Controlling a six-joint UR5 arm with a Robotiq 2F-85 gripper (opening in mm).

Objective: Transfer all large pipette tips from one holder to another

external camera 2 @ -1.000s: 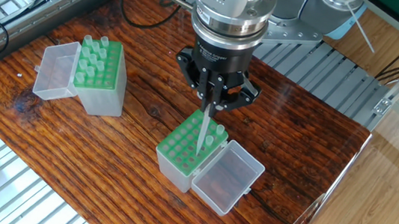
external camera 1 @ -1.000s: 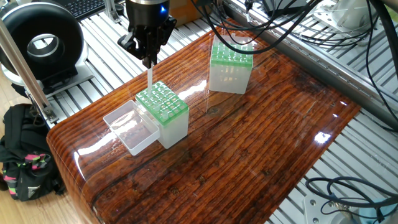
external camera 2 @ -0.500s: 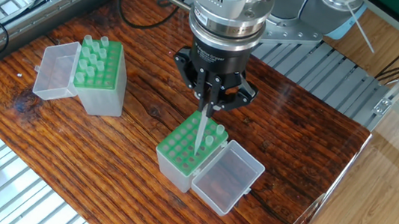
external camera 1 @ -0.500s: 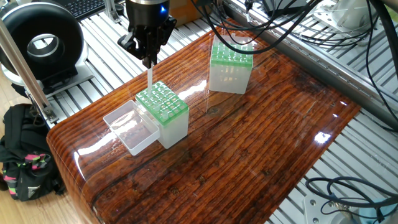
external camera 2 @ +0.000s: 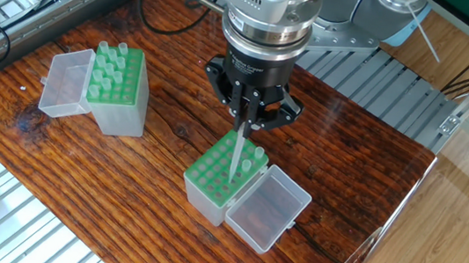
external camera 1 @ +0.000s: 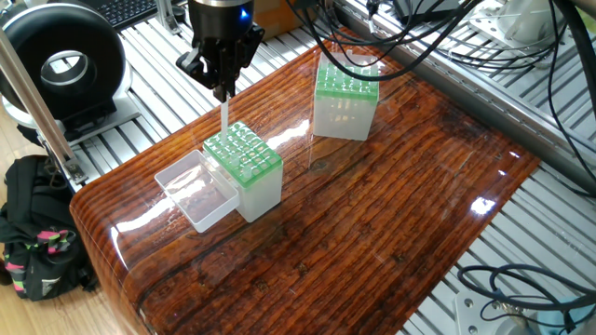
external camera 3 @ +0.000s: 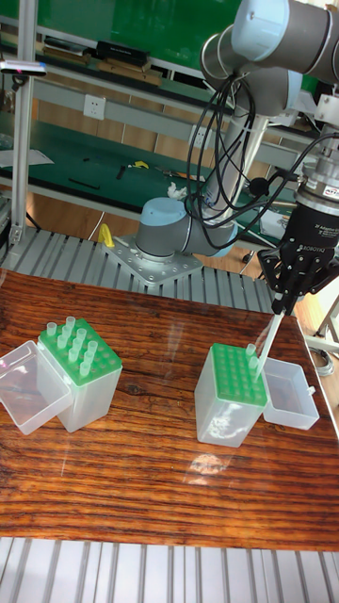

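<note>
My gripper (external camera 2: 246,122) is shut on one large pipette tip (external camera 2: 236,154), a translucent cone that hangs point down over the near holder's green grid (external camera 2: 217,169). Its point sits at or just inside a hole; I cannot tell how deep. The tall fixed view shows the gripper (external camera 3: 282,303), the held tip (external camera 3: 266,344) and this holder (external camera 3: 231,382) with two seated tips (external camera 3: 251,350) at the back edge. The other holder (external camera 2: 118,83) at the left carries several large pipette tips (external camera 2: 108,62). From the opposite side, the gripper (external camera 1: 222,90) holds the tip (external camera 1: 223,113) above the holder (external camera 1: 244,158).
Each holder has a clear hinged lid lying open beside it (external camera 2: 268,208) (external camera 2: 64,86). The second holder (external camera 1: 345,88) stands further back. Cables (external camera 1: 438,46) run along the metal frame, and the wooden table's edge (external camera 2: 383,228) is close on the right.
The gripper with the held tip has edged slightly left over the near holder, then stayed still. Nothing else moved.
</note>
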